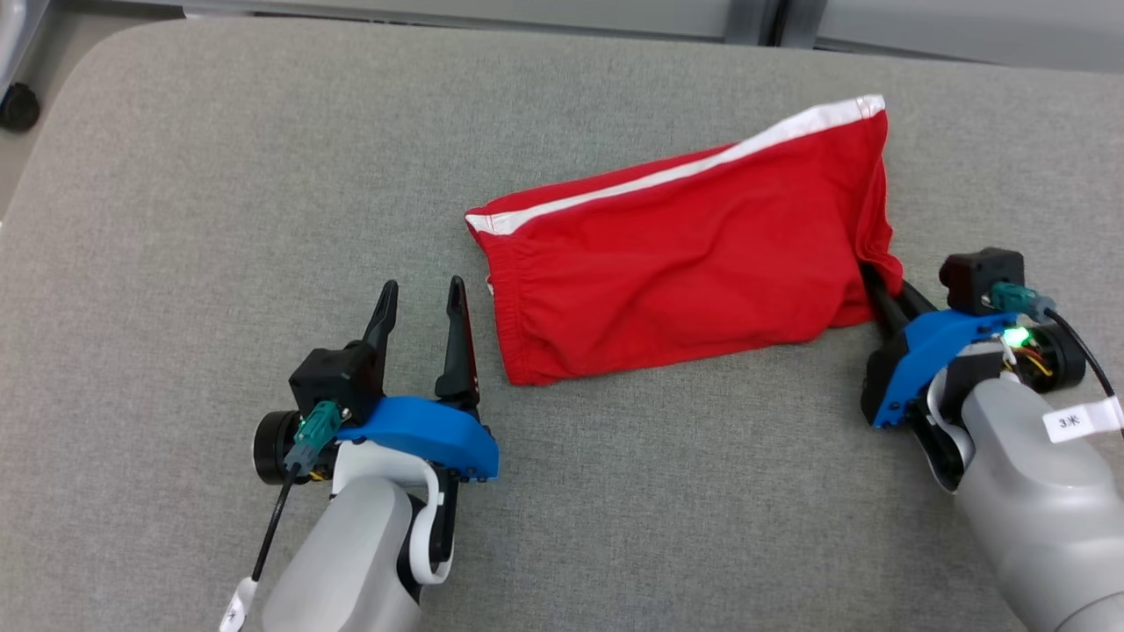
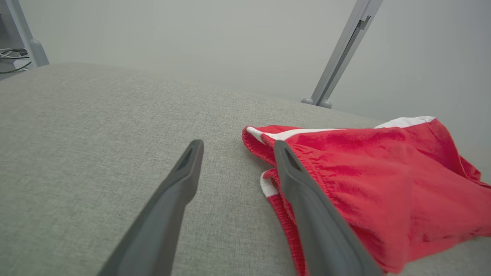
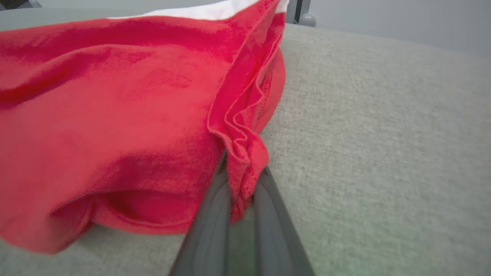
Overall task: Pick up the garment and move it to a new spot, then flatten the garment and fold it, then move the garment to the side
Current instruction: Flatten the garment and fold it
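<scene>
A grey fabric surface (image 1: 219,175) with a metal post (image 2: 341,57) behind.

**Garment lies right of centre, a gripper at each end**

The garment (image 1: 685,263) lies on the cushion (image 1: 219,175), right of centre, slanting from mid-cushion toward the far right corner. The left gripper (image 1: 421,294) sits nearer the front edge, fingers apart, its right finger just beside the garment's left end. The right gripper (image 1: 887,303), toward the right edge, pinches the garment's near right corner. A frame post (image 2: 341,57) stands behind the far edge.
</scene>
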{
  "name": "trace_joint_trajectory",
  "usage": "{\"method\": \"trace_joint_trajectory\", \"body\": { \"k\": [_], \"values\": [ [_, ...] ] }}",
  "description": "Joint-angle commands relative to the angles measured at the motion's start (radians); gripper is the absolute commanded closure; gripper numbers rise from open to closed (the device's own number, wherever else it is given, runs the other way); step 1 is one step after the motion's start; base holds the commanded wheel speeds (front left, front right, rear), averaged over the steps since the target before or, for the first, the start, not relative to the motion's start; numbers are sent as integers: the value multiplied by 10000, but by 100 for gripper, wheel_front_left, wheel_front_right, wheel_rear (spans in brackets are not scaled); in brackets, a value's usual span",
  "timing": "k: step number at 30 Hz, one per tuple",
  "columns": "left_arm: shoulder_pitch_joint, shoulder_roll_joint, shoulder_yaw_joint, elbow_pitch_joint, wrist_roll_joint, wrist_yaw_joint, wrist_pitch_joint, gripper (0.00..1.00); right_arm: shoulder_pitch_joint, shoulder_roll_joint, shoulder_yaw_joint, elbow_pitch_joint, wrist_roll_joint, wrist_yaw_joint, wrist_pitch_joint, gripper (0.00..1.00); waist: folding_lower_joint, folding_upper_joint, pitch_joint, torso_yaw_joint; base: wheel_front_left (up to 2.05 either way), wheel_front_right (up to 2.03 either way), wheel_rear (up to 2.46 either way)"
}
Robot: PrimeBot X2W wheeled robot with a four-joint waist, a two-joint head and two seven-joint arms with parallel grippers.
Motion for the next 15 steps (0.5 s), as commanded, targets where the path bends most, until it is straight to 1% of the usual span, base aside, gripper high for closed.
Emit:
{"method": "trace_joint_trajectory", "body": {
  "k": [1, 3, 5, 6, 7, 8, 10, 13, 15],
  "values": [
    [79, 1, 58, 6, 118, -40, -24, 0, 403, -174, 17, 175, 193, -6, -80, 100, 0, 2, -137, -76, 0, 0, 0],
    [261, 1, 148, 71, 181, -83, -24, 0, 414, -321, -129, 118, 440, -11, -309, 100, 0, 2, -338, -133, 0, 0, 0],
    [445, 1, 281, 128, 232, -148, -24, 0, 556, -304, -332, 13, 721, -9, -439, 100, 0, 2, -592, -207, 0, 0, 0],
    [660, 4, 367, 193, 361, -214, -24, 0, 786, -316, -619, -189, 964, -5, -488, 100, 0, 2, -862, -301, 0, 0, 0],
    [660, 4, 367, 193, 361, -214, -24, 0, 786, -316, -619, -189, 964, -5, -488, 100, 0, 2, -862, -301, 0, 0, 0],
    [788, 4, 410, 198, 359, -249, -24, 0, 895, -397, -839, -419, 1046, -5, -492, 100, 0, 2, -976, -348, 0, 0, 0],
    [1183, 1, 624, 169, 423, -312, -24, 0, 1554, -457, -1302, -1094, 1037, -5, -490, 100, 0, 2, -1317, -494, 0, 0, 0],
    [1535, 3, 848, 93, 338, -319, -24, 0, 1870, -495, -1624, -1752, 717, -3, -495, 100, 0, 2, -1518, -606, 0, 0, 0],
    [1609, 1, 893, 79, 399, -345, -24, 0, 1897, -479, -1669, -1971, 544, -3, -495, 100, 0, 2, -1559, -631, 0, 0, 0]
  ]
}}
